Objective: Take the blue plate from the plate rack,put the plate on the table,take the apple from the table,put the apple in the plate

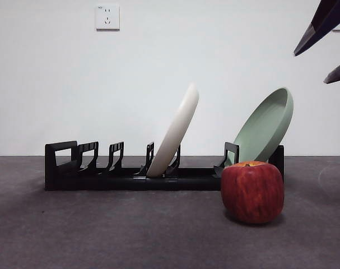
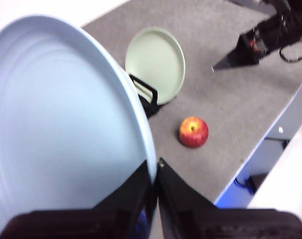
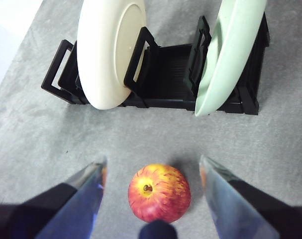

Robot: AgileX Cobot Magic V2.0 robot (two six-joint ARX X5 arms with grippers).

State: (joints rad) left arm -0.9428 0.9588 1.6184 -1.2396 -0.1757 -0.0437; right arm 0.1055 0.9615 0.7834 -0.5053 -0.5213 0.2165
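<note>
Grey mottled bench (image 1: 102, 235) stretches across every view, and on it the long black plate rack (image 1: 130, 168) stands with a cream-white plate (image 1: 174, 131) leaning in a middle slot and a pale green plate (image 1: 265, 126) leaning at the end near the apple. Next in size comes the blue plate (image 2: 61, 129), out of the rack and well above the bench, filling most of the left wrist view; the left gripper (image 2: 155, 172) is clenched on its rim, one black jaw on each face of the plate (the plate does not show in the front view at all). From that same high view the green plate, one black end of the rack, and the small red apple on the bench below all lie well apart from the held plate, and the other arm shows dark at the far edge. The right gripper (image 3: 151, 167) hangs above the bench with its jaws spread wide and released, the apple (image 3: 159, 193) between and below them, untouched; in the front view this arm is only a pair of dark tips at the upper corner. The apple (image 1: 252, 191) sits upright on the bench just in front of the rack's green-plate end, its orange-yellow stem dip facing up.
</note>
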